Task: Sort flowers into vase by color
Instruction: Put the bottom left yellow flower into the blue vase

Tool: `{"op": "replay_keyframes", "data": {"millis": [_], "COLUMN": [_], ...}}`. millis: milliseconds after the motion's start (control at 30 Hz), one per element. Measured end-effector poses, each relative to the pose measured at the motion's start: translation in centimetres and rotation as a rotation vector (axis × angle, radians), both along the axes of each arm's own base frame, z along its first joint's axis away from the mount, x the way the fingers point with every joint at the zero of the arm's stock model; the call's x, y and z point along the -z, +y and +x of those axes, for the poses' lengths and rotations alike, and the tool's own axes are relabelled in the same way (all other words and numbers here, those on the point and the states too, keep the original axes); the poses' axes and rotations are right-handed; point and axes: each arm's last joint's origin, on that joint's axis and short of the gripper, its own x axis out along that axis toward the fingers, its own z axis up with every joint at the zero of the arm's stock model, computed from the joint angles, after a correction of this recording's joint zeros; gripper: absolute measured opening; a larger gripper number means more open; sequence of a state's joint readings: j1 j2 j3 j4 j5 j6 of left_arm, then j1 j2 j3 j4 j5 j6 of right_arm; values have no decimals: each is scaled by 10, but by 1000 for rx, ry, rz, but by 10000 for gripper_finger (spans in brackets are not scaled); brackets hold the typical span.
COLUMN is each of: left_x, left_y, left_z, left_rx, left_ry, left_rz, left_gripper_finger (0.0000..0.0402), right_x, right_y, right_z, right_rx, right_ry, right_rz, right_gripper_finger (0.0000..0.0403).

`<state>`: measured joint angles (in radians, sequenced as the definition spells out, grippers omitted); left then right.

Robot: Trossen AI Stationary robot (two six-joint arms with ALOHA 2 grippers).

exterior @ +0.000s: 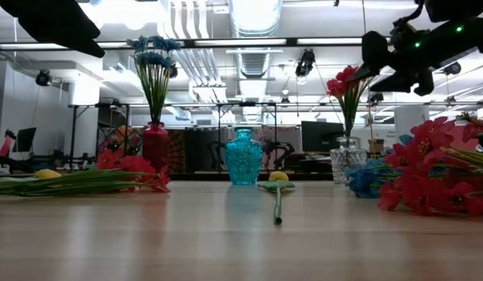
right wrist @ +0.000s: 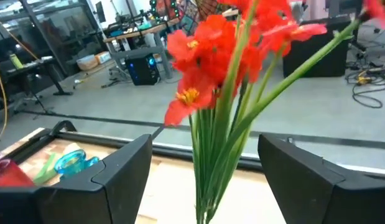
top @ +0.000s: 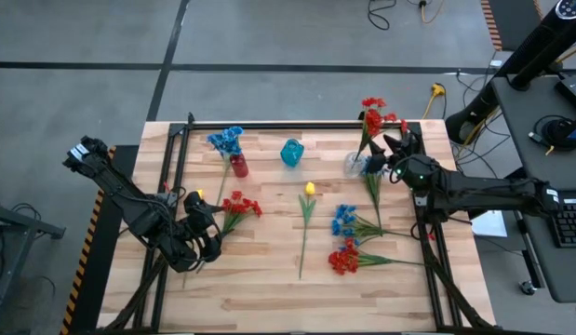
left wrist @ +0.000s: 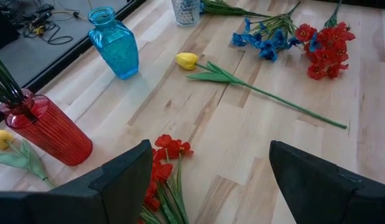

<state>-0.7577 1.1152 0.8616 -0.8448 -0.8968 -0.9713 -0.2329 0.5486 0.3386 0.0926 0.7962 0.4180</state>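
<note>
A red spray [right wrist: 211, 56] stands with its stems in the clear vase [top: 354, 165] at the table's far right. My right gripper [right wrist: 204, 174] is level and open, one finger on each side of those stems without touching them. A red vase [top: 238, 167] at the far left holds a blue spray [top: 225, 140]. My left gripper [left wrist: 208, 186] hangs open above the table's near left, just over a red spray [left wrist: 167, 152] lying flat. A yellow tulip [top: 309, 189], a blue spray [top: 343, 221] and another red spray [top: 343, 258] lie on the wood.
An empty blue glass vase [top: 291, 153] stands at the far middle between the other two vases. A second yellow bloom [left wrist: 0, 139] lies beside the red vase. Black frame rails [top: 269, 125] run along the table's far edge and both sides.
</note>
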Motion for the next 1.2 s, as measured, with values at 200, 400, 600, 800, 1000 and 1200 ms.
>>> {"op": "replay_keyframes", "data": {"millis": [200,400,600,800,1000,1200], "left_x": [2,4,7,10,14,15], "left_y": [-2,-5,-4,0,0,-1], "left_z": [-1,-2,-6,-14,-20,-26], "left_rx": [5,-8,-40,-114,-135,-242], "left_ry": [35,89,166,274,414,520], "left_rz": [-108,-275,-362,-474,-553,-713], "left_gripper_finger": [302,302,302,302,302,302], "right_x": [4,-3,-7,4,12,12], "right_y": [3,5,6,9,13,19], "right_z": [-1,-3,1,8,10,12], "right_rx": [-64,-86,-139,-208,-223,-292], "right_ry": [-27,38,95,182,275,303], "right_rz": [74,202,346,537,667,722], "right_gripper_finger": [281,276,269,261,252,246]}}
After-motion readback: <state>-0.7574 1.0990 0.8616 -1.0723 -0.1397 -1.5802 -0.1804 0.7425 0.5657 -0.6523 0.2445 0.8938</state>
